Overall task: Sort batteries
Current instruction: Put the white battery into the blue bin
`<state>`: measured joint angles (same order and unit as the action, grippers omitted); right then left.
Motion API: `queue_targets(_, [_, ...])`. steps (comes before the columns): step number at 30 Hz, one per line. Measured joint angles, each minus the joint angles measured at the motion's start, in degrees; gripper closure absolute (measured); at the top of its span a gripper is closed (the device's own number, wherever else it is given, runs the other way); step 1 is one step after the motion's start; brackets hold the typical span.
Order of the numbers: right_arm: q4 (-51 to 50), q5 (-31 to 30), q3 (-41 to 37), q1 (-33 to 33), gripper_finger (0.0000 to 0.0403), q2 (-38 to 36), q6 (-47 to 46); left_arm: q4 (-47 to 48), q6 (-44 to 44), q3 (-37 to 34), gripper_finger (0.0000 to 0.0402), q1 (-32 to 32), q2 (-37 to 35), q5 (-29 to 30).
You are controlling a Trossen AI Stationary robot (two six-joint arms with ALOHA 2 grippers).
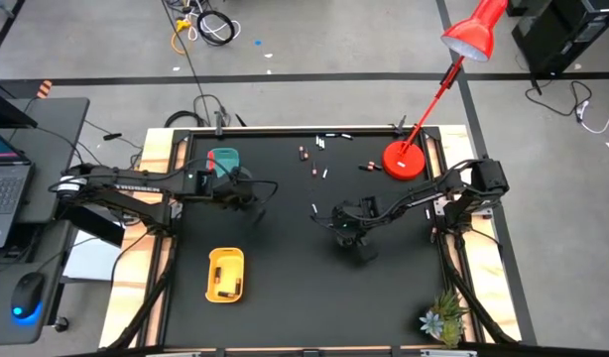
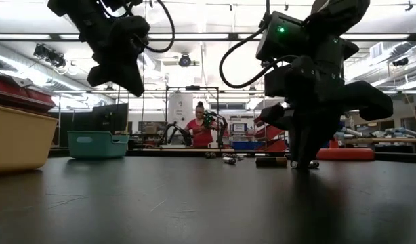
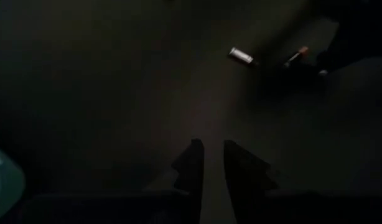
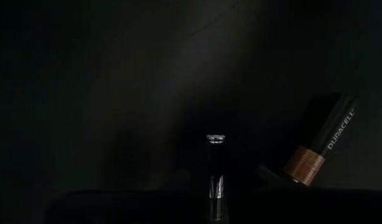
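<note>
While the high view hides it, the right wrist view shows the right gripper (image 4: 215, 186) clamped on a battery (image 4: 215, 163) — a copper-banded battery (image 4: 320, 146) beside; the left gripper (image 3: 211, 163) hangs slightly parted, empty.

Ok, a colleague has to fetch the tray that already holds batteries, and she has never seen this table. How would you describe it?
Start at the black table and go to its near left part, in front of the left arm. There lies a small yellow rectangular plastic tray with dark batteries inside. The only other tray is a teal plastic one at the far left edge.
</note>
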<state>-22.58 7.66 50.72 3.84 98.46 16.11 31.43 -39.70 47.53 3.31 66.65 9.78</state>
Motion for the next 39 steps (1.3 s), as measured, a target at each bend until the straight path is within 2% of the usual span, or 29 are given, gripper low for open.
queue_targets(11, [5.23, -0.87, 1.77, -3.23, 0.0381, -2.41, -7.43, -8.43, 0.69, 0.02, 0.032, 0.0, 0.11, -0.38])
queue_targets(18, [11.44, -0.87, 1.77, -6.34, 0.0381, -7.87, -15.03, -11.58, 2.39, 0.04, 0.0313, -1.1, 0.88, -2.15])
queue_targets(22, [19.98, -1.14, 1.79, -8.14, 0.0381, -13.37, -24.36, -22.3, 5.72, 0.03, 0.0299, -3.08, 3.78, -1.97])
queue_targets(28, [32.51, -7.0, 1.9, -8.72, 0.0381, -19.8, -33.66, -44.62, 10.75, 0.15, 0.0249, -5.32, 10.9, -0.16])
queue_targets(34, [36.47, -9.57, 1.9, -7.15, 0.0381, -21.88, -36.09, -50.71, 11.02, 3.59, 0.021, -5.29, 17.31, 2.69])
queue_targets(39, [36.36, -10.67, 1.9, -5.62, 0.0381, -21.73, -37.12, -52.94, 12.46, 6.05, 0.0204, -5.2, 19.92, 3.23])
